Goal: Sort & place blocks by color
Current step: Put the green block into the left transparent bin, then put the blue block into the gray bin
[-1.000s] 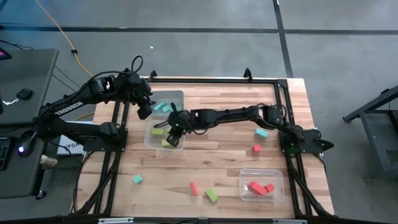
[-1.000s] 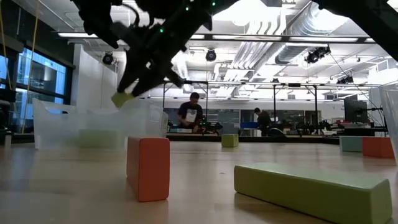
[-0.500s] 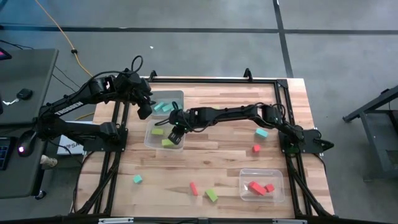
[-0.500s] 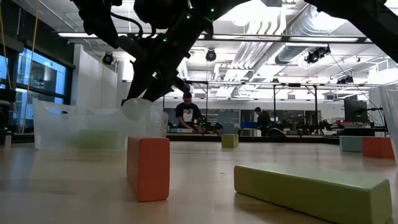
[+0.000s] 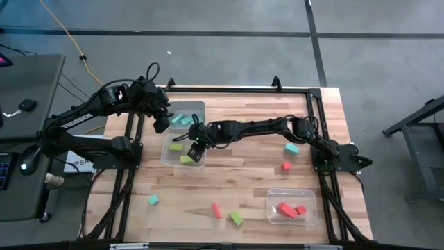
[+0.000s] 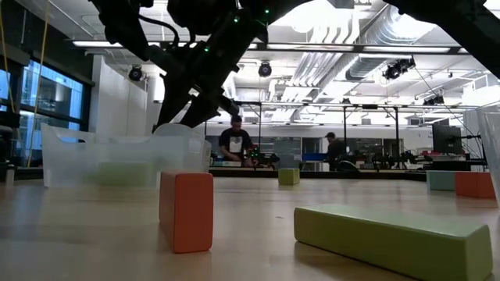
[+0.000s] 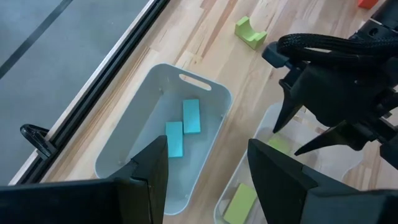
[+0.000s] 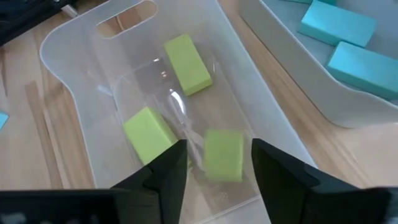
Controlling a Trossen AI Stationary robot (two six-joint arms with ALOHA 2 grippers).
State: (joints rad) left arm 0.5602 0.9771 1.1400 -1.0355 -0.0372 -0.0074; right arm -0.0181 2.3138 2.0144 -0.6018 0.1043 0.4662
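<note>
My right gripper hovers open over the clear bin near the table's left side; three lime green blocks lie on that bin's floor. My left gripper waits open above the white bin, which holds three cyan blocks. Loose blocks lie on the table: a cyan one, a red one and a green one near the front edge, plus a cyan one and a red one on the right.
A third clear bin at the near right holds red blocks. A black frame runs around the table. In the low view a red block and a green bar lie close to the camera. People stand in the room behind.
My right gripper held a green block above the clear bin a second ago and has let it go; the block has dropped into the bin among the other green ones. The gripper stays over the bin. My left arm has kept still.
</note>
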